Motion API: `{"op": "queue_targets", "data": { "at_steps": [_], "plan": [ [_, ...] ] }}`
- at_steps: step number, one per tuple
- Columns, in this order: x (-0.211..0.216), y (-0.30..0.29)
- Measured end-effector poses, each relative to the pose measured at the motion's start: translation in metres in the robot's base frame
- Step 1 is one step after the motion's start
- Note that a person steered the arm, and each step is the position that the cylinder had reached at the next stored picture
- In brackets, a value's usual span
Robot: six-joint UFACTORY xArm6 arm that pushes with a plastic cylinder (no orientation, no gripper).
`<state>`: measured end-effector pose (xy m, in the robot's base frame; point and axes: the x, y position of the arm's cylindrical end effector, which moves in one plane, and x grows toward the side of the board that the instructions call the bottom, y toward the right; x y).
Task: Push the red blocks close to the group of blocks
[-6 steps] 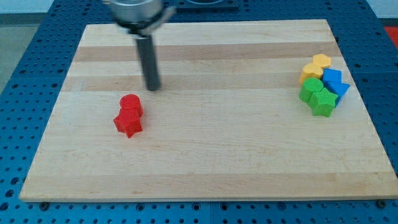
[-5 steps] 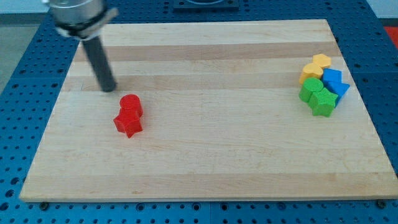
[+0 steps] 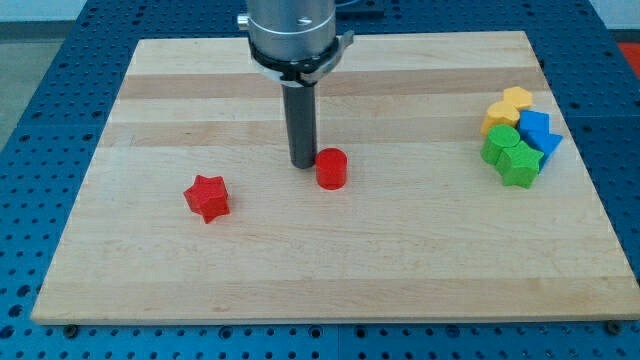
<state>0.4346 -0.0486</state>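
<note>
- resting my tip (image 3: 301,164) just left of the red cylinder (image 3: 331,169), touching or nearly; holding nothing, having no fingers
- leaving the red star (image 3: 207,197) well apart at the view's left

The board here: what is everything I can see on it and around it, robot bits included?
Wooden board: one, pale wood, fills most of the view.
Blue pegboard: one, blue, under and around the board.
Red cylinder: one, red, near the middle.
Red star: one, red, view's left of the cylinder, apart from it.
Yellow blocks: two, yellow, top of the cluster at the view's right.
Blue blocks: two, blue, cluster's right side.
Green blocks: two, green, cluster's lower left.
My tip: one, dark rod, just left of the red cylinder.
</note>
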Motion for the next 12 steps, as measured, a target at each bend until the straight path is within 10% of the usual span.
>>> {"op": "queue_targets", "data": {
  "at_steps": [9,12],
  "plan": [
    [-0.005,0.188],
    [0.134,0.072]
  ]
}}
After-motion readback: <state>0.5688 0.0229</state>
